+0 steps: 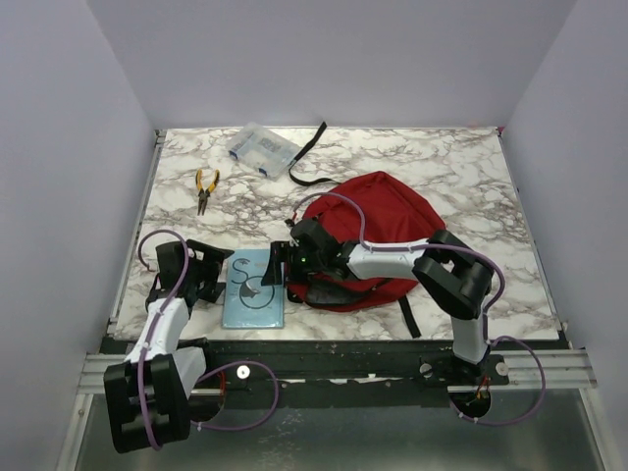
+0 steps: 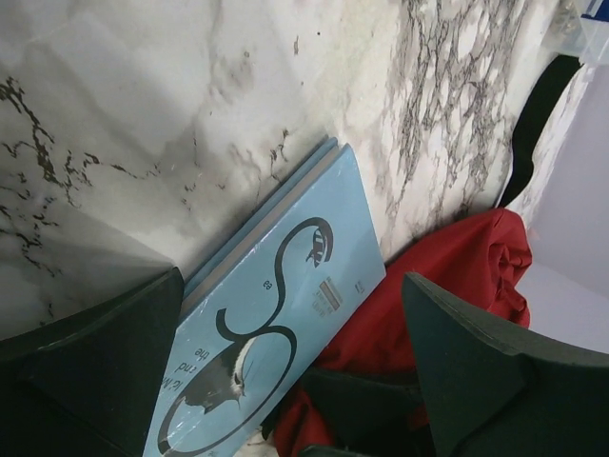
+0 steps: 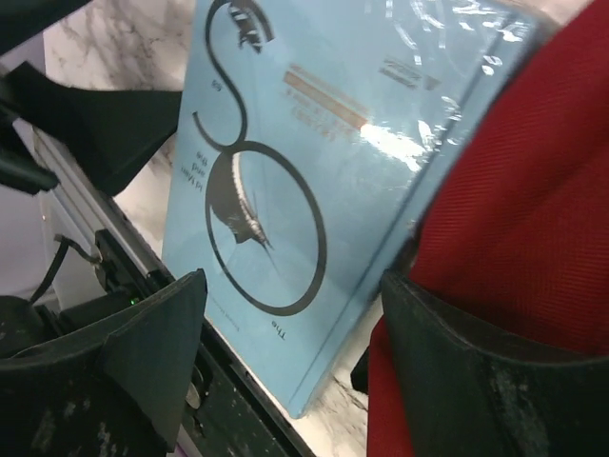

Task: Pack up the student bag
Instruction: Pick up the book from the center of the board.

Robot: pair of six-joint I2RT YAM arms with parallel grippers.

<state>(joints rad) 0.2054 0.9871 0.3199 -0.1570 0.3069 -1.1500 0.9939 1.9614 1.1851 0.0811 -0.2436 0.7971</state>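
Observation:
The student bag is a dark red backpack lying flat at centre right, with a black strap trailing to the front. It also shows in the left wrist view and the right wrist view. A light blue book lies flat just left of the bag, its right edge against the red fabric; it also shows in both wrist views. My left gripper is open and empty at the book's left edge. My right gripper is open and empty, low over the book's right edge beside the bag.
Yellow-handled pliers lie at the back left. A clear plastic box sits at the back, with a loose black strap beside it. The metal rail runs along the table's near edge, close to the book.

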